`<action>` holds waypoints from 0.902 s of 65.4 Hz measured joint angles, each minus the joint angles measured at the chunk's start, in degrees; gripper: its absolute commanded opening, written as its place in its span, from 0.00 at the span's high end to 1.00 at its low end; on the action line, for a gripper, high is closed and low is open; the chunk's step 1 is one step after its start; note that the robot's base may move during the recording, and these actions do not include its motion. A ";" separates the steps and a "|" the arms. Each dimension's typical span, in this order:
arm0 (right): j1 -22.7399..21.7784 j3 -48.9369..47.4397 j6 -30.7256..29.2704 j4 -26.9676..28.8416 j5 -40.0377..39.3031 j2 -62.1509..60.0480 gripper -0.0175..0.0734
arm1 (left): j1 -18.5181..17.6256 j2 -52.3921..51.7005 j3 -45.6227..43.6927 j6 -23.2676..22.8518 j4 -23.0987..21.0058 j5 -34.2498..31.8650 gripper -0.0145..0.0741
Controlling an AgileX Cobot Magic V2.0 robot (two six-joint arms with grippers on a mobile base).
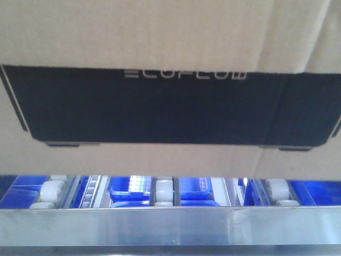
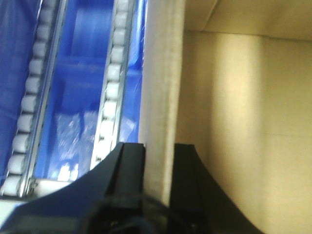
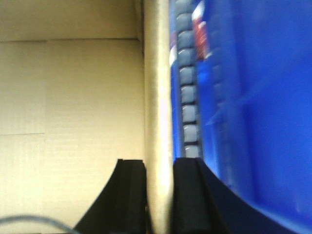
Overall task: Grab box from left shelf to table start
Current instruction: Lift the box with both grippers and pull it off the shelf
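Brown corrugated cardboard box [image 1: 160, 32] looks stiff, bulky, probably light; left gripper [image 2: 159, 156] and right gripper [image 3: 159, 168] each pinch an opposite side wall.

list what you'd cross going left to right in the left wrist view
left shelf's roller strip → blue plastic → second roller strip → box wall, pinched low down by the left gripper → box interior

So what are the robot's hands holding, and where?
The box: the left hand pinches its left wall, the right hand its right wall, one finger inside, one outside.
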 measured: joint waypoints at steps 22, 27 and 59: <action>8.04 2.01 6.83 -5.00 0.92 -0.86 0.74 | 0.00 -1.46 0.70 0.47 1.97 0.00 0.95; 10.41 2.01 9.07 -6.98 1.88 -0.86 0.74 | 0.00 -1.56 1.26 0.47 1.97 0.00 0.94; 22.50 2.01 18.97 -15.64 6.38 -0.86 0.74 | 0.00 -10.27 8.57 -0.17 0.12 0.10 0.94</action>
